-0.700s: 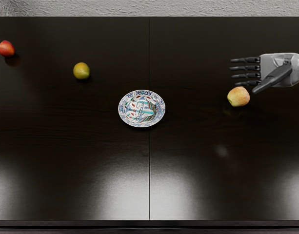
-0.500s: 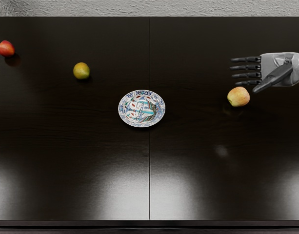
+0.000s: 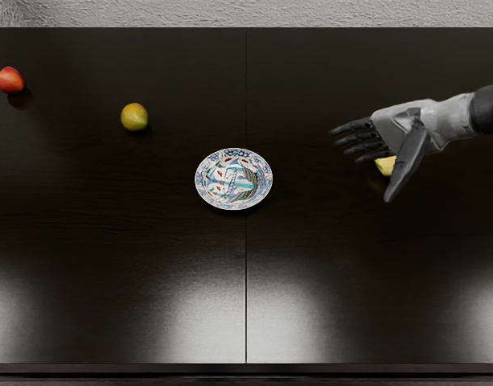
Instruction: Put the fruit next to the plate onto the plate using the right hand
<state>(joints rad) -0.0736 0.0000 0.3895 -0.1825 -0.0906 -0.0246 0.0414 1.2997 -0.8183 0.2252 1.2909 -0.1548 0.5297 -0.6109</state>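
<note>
table [image 3: 149, 281], fruit [image 3: 384, 166] mostly behind right hand [image 3: 397, 130]

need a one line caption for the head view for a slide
Right hand, fingers spread, hovers over a mostly hidden yellow fruit on the dark table, right of a patterned plate.

Nothing readable in here as far as I can see: no text, labels, brands or numbers on anything. Closest thing is the plate [image 3: 233, 178] with its painted blue, red and teal pattern, but that's just decoration, no letters.
</note>
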